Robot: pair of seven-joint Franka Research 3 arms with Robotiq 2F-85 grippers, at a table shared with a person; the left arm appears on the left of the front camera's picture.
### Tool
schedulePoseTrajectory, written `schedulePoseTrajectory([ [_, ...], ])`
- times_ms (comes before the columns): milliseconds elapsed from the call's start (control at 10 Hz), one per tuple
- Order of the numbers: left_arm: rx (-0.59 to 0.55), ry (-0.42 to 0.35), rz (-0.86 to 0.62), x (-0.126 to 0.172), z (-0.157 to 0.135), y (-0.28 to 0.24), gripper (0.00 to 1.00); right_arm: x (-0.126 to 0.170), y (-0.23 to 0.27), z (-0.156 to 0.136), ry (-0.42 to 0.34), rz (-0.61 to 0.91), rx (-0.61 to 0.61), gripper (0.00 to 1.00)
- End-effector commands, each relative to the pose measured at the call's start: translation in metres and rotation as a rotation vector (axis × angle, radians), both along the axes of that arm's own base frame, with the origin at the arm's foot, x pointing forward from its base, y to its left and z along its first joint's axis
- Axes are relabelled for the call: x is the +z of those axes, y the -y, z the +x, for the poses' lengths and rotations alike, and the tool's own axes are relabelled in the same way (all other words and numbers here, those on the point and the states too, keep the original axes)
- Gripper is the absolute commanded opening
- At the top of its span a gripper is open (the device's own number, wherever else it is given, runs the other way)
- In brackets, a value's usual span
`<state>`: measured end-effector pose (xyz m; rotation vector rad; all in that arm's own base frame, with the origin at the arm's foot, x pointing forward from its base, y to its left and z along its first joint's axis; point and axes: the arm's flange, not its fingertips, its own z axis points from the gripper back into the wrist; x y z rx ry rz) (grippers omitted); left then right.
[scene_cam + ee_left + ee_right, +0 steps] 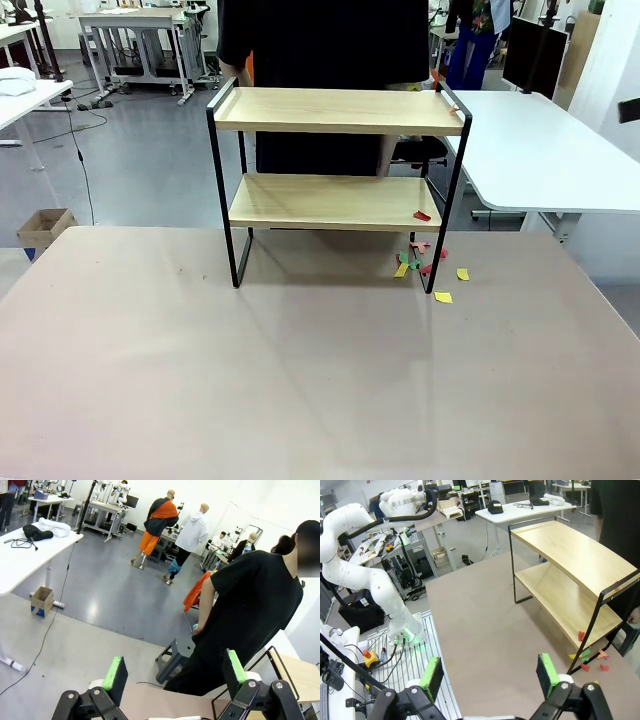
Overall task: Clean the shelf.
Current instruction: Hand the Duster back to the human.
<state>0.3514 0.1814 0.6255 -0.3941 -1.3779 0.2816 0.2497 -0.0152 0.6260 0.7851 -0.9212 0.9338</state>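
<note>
Left gripper: jaws wide, holding nothing (raised off the table).
Right gripper: jaws wide, holding nothing.
Shelf: upright at the table's far side.
Scraps: coloured paper by its right legs; one red on lower board.
Person: behind shelf.

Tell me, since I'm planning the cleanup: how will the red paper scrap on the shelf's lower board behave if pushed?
The red scrap looks thin and tiny, so probably very light and floppy. Lying flat near the lower board's edge on the shelf, it would likely slide off readily, perhaps fluttering down among the scraps on the table. Pinching it up looks hard.
</note>
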Motion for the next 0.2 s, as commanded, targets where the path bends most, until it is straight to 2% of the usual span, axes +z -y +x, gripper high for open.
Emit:
schedulePoseTrajectory([
  [0, -0.01, 0.007, -0.003, 0.0021, -0.0012, -0.0001, 1.0, 0.0017, -0.0006, 0.0027, 0.029, 0.018, 0.012, 1.0],
  [100, -0.01, 0.007, -0.003, 0.0021, -0.0012, -0.0001, 1.0, 0.0017, -0.0006, 0.0027, 0.029, 0.018, 0.012, 1.0],
])
